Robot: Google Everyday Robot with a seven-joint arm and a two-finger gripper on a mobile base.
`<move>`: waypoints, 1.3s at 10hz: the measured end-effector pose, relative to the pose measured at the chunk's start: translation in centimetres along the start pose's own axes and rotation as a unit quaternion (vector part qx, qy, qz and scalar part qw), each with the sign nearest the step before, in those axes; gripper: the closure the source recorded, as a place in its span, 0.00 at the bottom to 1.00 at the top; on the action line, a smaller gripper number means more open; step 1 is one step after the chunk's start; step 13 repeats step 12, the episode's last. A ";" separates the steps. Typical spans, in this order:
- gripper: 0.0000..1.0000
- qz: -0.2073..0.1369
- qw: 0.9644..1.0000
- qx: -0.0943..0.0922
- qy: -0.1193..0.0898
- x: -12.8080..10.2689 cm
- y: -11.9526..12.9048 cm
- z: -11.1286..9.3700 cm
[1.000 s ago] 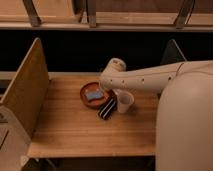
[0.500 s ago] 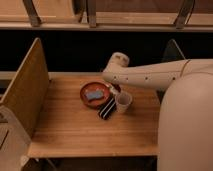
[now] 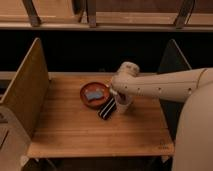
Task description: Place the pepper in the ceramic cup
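Gripper [image 3: 119,96] down at the mouth of the ceramic cup [image 3: 123,105], its grip hidden from view; pepper [image 3: 120,99] seemingly a dark shape right at the cup's rim, so likely arriving but not clearly released. Arm [image 3: 165,87] stretched in from the right, wrist bent down over the cup, just beside the red-brown bowl [image 3: 86,90] and black striped block [image 3: 107,108] on the wooden table [image 3: 75,130].

Smooth off-white arm [image 3: 165,87], rounded wrist joint, gripper [image 3: 119,98] end pale, bulky pale body bottom rt
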 end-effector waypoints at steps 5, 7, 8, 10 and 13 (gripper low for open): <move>0.46 -0.002 1.000 -0.003 -0.002 -0.3 0.5 0.0; 0.24 -0.003 1.000 -0.003 -0.002 -0.3 0.6 0.0; 0.21 -0.003 1.000 -0.003 -0.002 -0.3 0.6 0.0; 0.20 -0.003 1.000 -0.003 -0.002 -0.3 0.6 0.0; 0.20 -0.003 1.000 -0.003 -0.002 -0.3 0.5 0.0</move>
